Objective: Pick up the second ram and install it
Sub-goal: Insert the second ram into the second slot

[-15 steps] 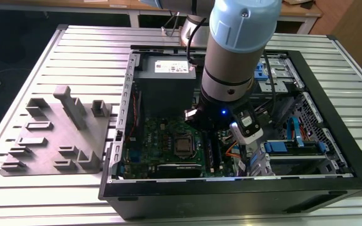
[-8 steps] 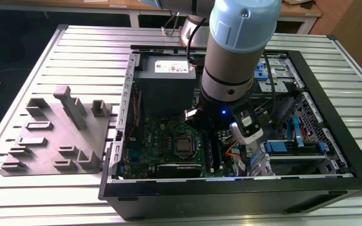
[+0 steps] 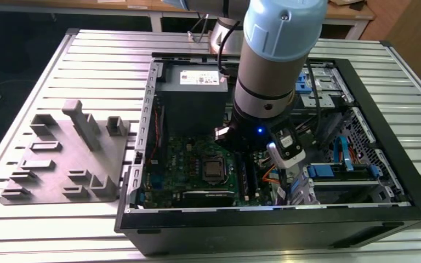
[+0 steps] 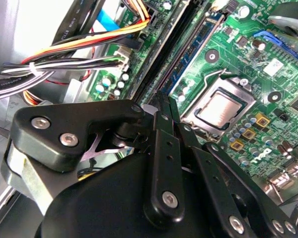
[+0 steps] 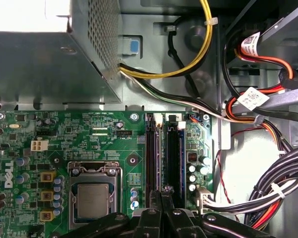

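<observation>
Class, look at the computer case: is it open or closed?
Open. In the exterior view no panel covers the computer case; its green motherboard lies exposed and the robot arm reaches inside.

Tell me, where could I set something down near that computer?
On the exterior view's left, bare table slats lie beyond the grey holder block and along the near edge before it. Inside the computer case it is crowded: arm, motherboard, cables.

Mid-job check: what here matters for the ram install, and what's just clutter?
Job in hand: the hand, the memory slots right under it, the motherboard.
Lying about: grey holder block, cable bundles, processor socket, power supply.
</observation>
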